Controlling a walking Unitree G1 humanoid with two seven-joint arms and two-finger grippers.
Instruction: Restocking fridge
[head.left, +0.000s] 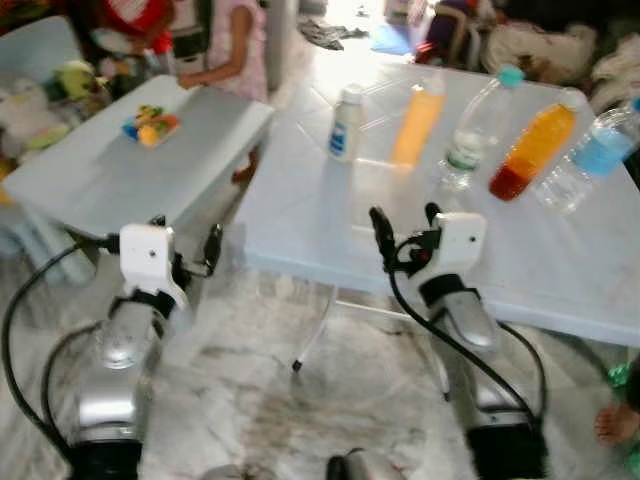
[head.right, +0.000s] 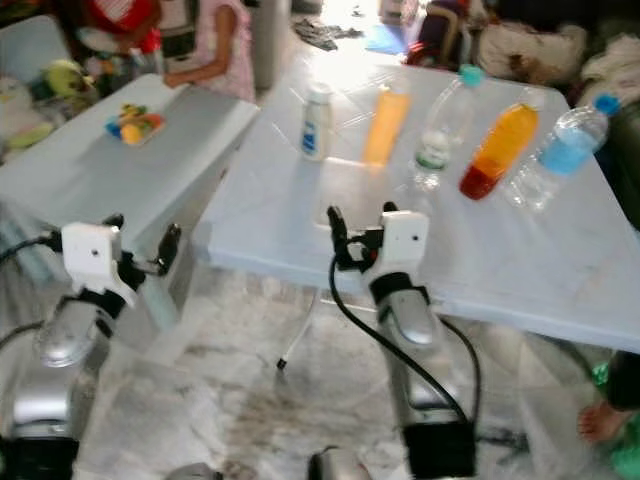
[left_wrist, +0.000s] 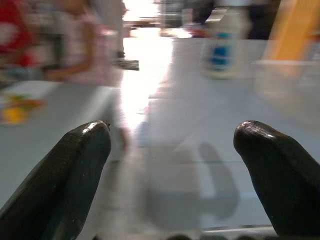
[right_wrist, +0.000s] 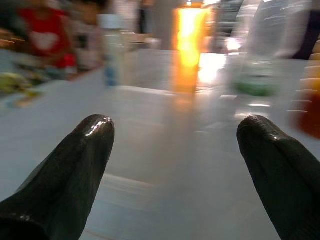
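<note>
Nearest the camera, the right tool (head.left: 405, 228) is held at the near edge of the white tabletop (head.left: 560, 270), its two black fingers spread apart and nothing between them. The left tool (head.left: 190, 250) is raised beside the smaller grey tabletop (head.left: 90, 180), likewise released and empty.

Farther back, five bottles are stood in a loose row: a small white bottle (head.left: 346, 123), a tall orange juice bottle (head.left: 418, 122), a clear bottle with a teal cap (head.left: 478, 128), an amber bottle with a dark red base (head.left: 532, 152) and a clear bottle with a blue label (head.left: 590, 160).

Risks, as judged: the bottles are set close together, so a neighbour could be toppled by an open finger during any reach. The tall, narrow ones are expected to tip easily.

A person (head.left: 235, 45) is seen at the far tabletop and a bare foot (head.left: 612, 420) by the near one; contact is possible.

Both wrist views are motion-blurred. No fridge can be made out.
</note>
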